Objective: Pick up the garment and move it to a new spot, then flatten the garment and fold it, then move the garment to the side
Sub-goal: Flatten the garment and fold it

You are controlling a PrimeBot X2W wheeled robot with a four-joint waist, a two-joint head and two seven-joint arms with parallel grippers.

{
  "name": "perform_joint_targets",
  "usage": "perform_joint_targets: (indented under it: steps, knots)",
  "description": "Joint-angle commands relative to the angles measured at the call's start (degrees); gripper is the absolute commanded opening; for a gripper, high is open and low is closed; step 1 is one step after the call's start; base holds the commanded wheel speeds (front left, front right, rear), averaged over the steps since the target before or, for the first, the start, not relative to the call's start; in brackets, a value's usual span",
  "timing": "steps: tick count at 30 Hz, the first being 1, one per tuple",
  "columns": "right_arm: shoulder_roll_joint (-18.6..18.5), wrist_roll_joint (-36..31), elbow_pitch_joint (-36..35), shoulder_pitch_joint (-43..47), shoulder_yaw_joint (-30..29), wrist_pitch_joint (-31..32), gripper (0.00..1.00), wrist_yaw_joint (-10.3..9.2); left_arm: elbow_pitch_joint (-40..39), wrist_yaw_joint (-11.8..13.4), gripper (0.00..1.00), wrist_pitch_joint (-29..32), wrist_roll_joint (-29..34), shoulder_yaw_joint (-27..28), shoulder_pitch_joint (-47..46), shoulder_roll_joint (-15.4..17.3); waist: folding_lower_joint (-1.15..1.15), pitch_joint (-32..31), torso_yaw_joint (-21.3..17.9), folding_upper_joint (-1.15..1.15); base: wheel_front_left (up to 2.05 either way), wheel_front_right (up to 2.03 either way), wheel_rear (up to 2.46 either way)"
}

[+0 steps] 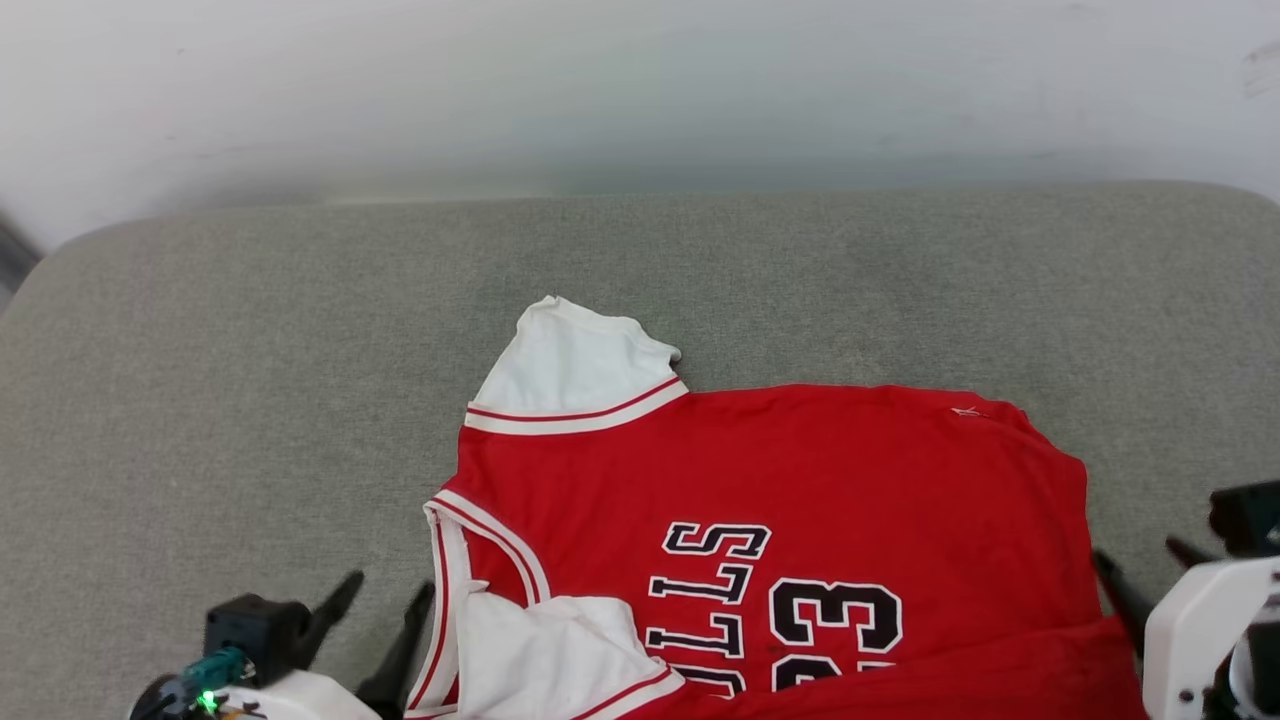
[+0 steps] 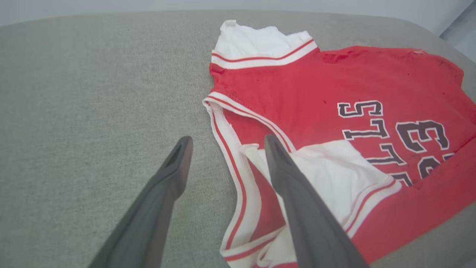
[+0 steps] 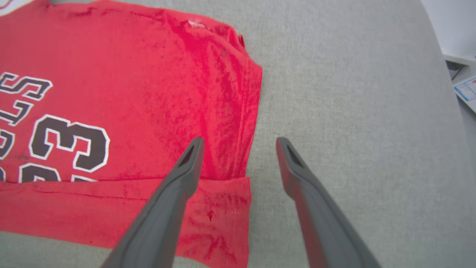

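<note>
The jersey (image 1: 800,480) is lying on the grey cushion (image 1: 250,350), spreading from the middle of the head view toward 5 o'clock. Its lettering is running sideways and its near edge is lying folded over in a red band. One white sleeve (image 1: 570,365) is pointing to 12 o'clock. The left gripper (image 1: 390,585) is sitting at 7 o'clock, just beside the striped collar trim, its jaws standing wide and gripping nothing. The right gripper (image 1: 1140,555) is sitting at 4 o'clock by the jersey's hem corner, its jaws likewise wide and empty.
</note>
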Motion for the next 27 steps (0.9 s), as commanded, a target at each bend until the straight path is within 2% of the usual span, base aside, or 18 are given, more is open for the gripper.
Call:
perform_joint_targets:
  steps: [1,5,10,15,19,22,27]
  knots:
    - [-0.25,0.11,-1.28,-1.67,-0.35,-2.92,1.0,-0.05,-0.13,0.22,1.0,-3.4,0.61,1.5,-1.12,-0.97,0.0,-0.52,-0.38,0.0,0.0,0.0,0.0]
    - [0.7,0.05,-3.29,-3.45,-0.73,-10.46,1.0,-0.05,-0.86,0.05,1.0,-8.97,2.61,4.92,-2.18,-2.57,0.0,-0.97,-0.91,0.0,0.0,0.0,0.0]
    - [3.25,0.52,-4.78,-4.4,-1.25,-20.92,1.0,-0.04,-3.52,-0.56,1.0,-10.2,7.18,10.92,-1.81,-6.41,0.0,-0.85,-1.55,0.0,0.0,0.0,0.0]
    - [5.66,0.19,-4.72,-4.12,-2.18,-30.56,1.0,-0.04,-5.26,-3.64,1.0,-10.19,11.67,17.51,0.63,-11.34,0.0,-0.01,-2.13,0.0,0.0,0.0,0.0]
    - [6.33,-0.65,-5.15,-4.53,-1.83,-36.64,1.0,-0.04,-5.35,-6.58,1.0,-10.2,14.3,20.88,0.92,-13.61,0.0,1.28,-2.85,0.0,0.0,0.0,0.0]
    - [6.91,-1.12,-5.48,-5.16,-1.63,-39.28,1.0,-0.04,-5.33,-8.76,1.0,-10.2,15.32,22.83,-0.39,-14.21,0.0,2.72,-3.56,0.0,0.0,0.0,0.0]
    - [7.52,-2.38,-5.78,-6.16,-2.05,-40.74,1.0,-0.04,-3.95,-12.21,1.0,-7.75,16.7,22.13,-6.15,-11.22,0.0,6.5,-5.06,0.0,0.0,0.0,0.0]
